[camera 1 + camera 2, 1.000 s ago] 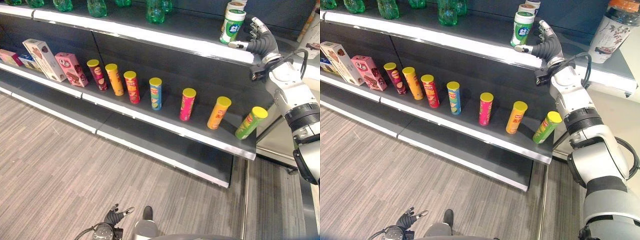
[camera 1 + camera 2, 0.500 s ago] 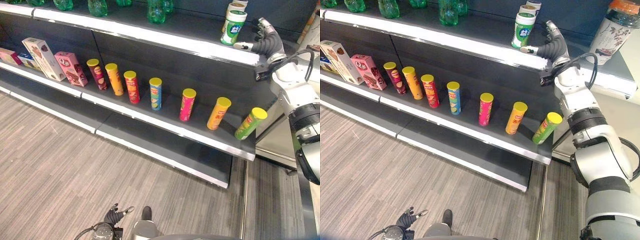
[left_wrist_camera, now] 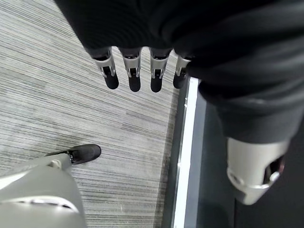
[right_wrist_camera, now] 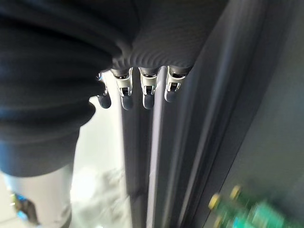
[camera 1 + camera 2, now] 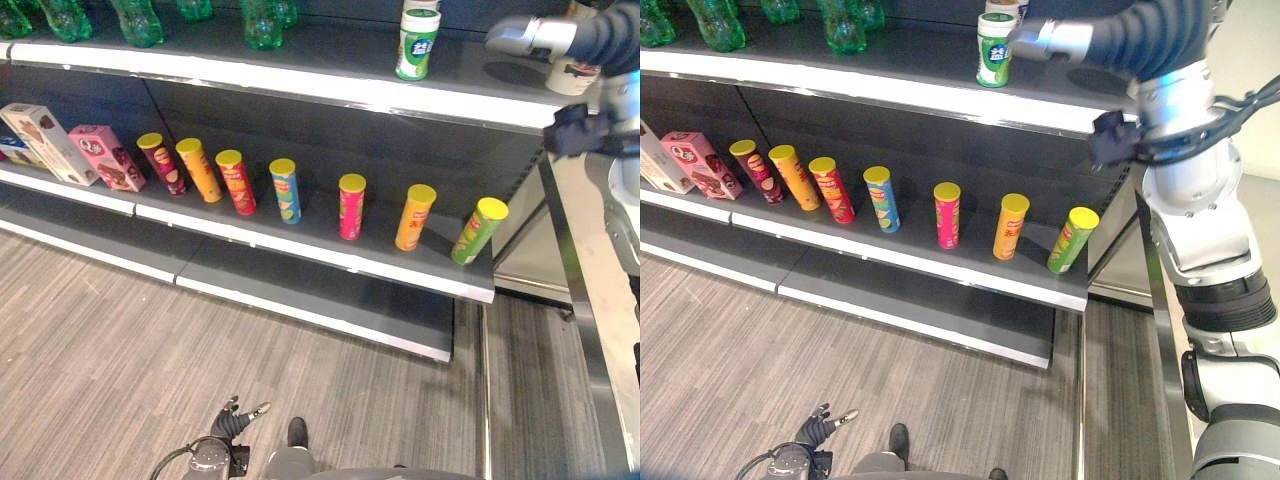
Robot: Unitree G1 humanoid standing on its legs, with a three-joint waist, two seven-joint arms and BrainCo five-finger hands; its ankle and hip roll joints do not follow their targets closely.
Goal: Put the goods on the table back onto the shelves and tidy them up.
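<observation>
While the right robot hand hovers open and empty up and away from the white tub on the top shelf, the left robot hand hangs open, well below that shelf, holding nothing.

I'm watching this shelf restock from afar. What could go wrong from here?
The right hand is raised away from the white-and-green canister at the top shelf's front edge, but a sideways brush could knock it off. The green tube stands at the middle shelf's end and might topple if the shelving is bumped.
</observation>
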